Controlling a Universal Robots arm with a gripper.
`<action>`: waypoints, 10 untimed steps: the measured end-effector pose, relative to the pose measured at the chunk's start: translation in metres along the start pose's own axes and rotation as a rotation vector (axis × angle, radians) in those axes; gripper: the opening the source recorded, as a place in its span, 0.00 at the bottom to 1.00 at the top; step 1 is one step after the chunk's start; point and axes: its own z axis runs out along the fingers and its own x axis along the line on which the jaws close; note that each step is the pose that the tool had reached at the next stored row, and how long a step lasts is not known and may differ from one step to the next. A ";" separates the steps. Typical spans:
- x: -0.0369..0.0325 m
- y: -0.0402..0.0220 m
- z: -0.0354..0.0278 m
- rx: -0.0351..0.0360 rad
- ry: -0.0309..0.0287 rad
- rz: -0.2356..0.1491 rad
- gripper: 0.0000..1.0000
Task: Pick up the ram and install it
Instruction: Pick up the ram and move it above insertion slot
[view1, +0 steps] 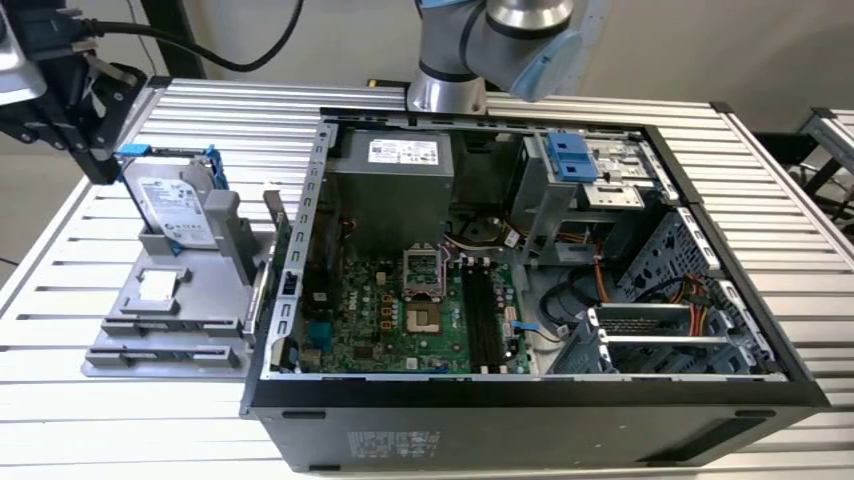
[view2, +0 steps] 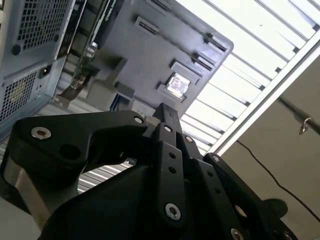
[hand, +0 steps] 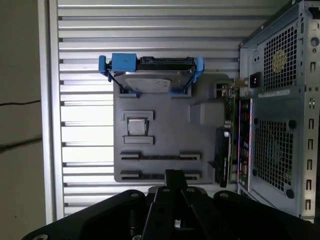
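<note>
My black gripper (view1: 96, 172) hangs high over the exterior view's left side, above the grey parts holder (view1: 134, 310). In both wrist views its fingers (hand: 173, 176) (view2: 163, 114) are pressed together with nothing between them. A thin dark board (hand: 223, 156) (view1: 275, 225) stands on edge along the holder's side next to the case. The holder's two long slots (hand: 160, 156) each hold a thin memory stick. On the motherboard (view1: 387, 320) inside the open case the long black slots (view1: 478, 312) run side by side.
A silver-labelled hard drive in a blue bracket (view1: 174, 205) (hand: 150, 75) stands at the holder's far end, with a small square chip (hand: 136, 126) in front of it. The open computer case (view1: 534, 390) fills the middle of the slatted metal table (view1: 40, 300). The arm's base (view1: 447, 90) rises behind the case.
</note>
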 end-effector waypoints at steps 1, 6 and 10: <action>-0.0001 -0.0027 -0.0002 0.0000 0.0000 0.000 0.00; -0.0004 -0.0157 -0.0007 0.0000 0.0000 0.000 0.00; -0.0007 -0.0248 -0.0012 0.0000 0.0001 0.000 0.00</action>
